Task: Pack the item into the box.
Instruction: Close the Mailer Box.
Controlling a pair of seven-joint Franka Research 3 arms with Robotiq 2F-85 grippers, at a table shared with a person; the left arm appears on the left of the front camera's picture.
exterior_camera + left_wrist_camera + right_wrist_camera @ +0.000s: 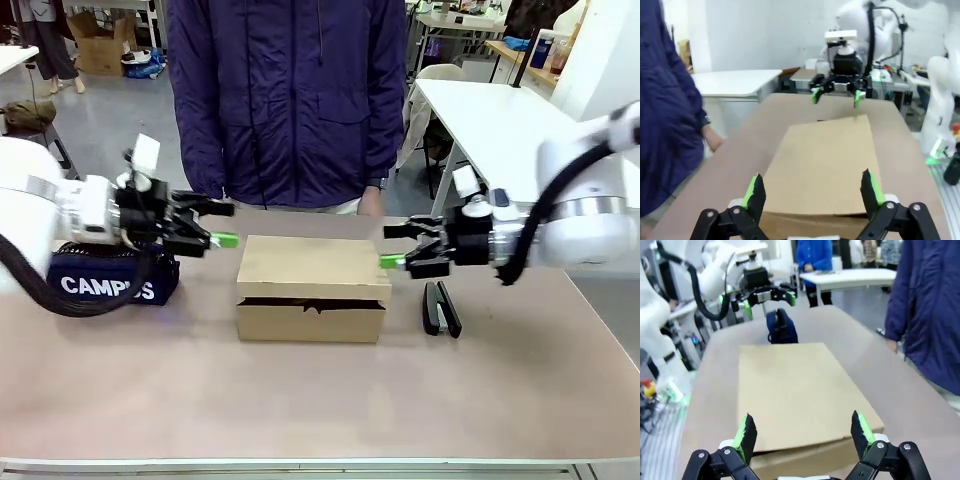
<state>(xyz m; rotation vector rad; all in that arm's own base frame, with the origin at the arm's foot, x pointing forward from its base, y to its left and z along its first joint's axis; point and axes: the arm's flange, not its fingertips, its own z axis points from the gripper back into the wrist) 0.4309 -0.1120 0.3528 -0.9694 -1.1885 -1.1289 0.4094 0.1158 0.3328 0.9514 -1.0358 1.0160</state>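
Note:
The brown cardboard box stands mid-table with its flap lid down and a thin dark gap along the front. The item is out of view. My left gripper hovers open just left of the box at lid height, holding nothing. My right gripper hovers open just right of it, also holding nothing. In the left wrist view the left gripper spans the near end of the box, facing the right gripper. The right wrist view shows the right gripper over the box, with the left gripper beyond.
A navy CAMPUS pouch lies under my left arm, left of the box. A black stapler lies on the table right of the box, below my right gripper. A person in a dark blue jacket stands at the far edge, hand hanging.

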